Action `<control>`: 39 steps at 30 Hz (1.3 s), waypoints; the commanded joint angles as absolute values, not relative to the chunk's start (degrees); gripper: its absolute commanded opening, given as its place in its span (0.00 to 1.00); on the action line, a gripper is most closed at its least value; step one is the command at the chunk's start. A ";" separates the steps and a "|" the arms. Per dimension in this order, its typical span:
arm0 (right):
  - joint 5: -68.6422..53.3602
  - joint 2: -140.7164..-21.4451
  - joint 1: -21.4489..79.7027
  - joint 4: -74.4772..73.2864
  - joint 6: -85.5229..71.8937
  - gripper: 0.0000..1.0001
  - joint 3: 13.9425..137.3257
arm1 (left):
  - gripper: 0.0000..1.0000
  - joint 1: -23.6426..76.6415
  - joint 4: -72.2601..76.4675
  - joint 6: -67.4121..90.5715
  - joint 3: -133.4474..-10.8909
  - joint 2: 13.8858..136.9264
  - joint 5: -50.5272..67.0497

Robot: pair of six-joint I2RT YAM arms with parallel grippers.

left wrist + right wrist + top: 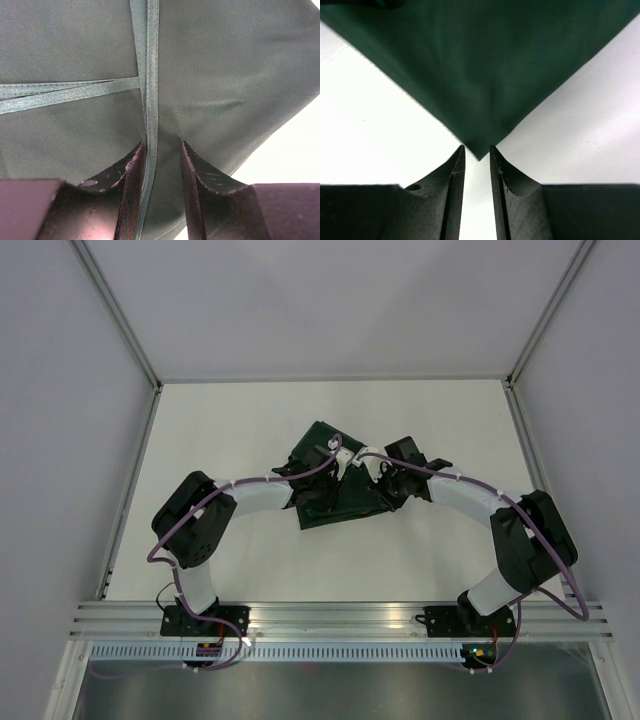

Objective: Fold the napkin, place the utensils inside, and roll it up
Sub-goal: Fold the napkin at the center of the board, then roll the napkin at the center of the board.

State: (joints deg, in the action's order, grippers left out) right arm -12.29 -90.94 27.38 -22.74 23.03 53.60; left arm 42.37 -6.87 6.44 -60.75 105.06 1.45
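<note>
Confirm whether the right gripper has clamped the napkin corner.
No: the napkin corner tip sits just at the right gripper fingertips, jaws apart.

no readable text, labels, numbers or signs anywhere

- A lab test cell: plain white walls (330, 300) box in a white table (230, 430) beyond the claws.
- Aluminium framing rails (340, 615) run behind the claws, where both arm bases are bolted.
- Purple cables (175, 530) trail back from the claws.
</note>
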 commanded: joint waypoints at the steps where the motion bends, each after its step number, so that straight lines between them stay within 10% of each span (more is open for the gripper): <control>1: -14.15 -87.10 28.30 -25.66 24.17 0.32 53.26 | 0.41 41.75 -8.79 3.96 -62.58 106.52 0.26; 23: -15.73 -82.27 26.90 -22.94 33.83 0.37 56.25 | 0.54 39.03 -9.13 10.88 -71.27 92.20 -7.63; 32: -24.86 -80.15 26.98 -20.74 51.41 0.76 55.11 | 0.57 37.79 -11.07 26.01 -64.28 75.17 -20.83; 39: -24.88 -85.86 33.65 -18.99 53.79 0.76 55.37 | 0.58 37.79 -13.53 29.35 -57.57 63.20 -24.52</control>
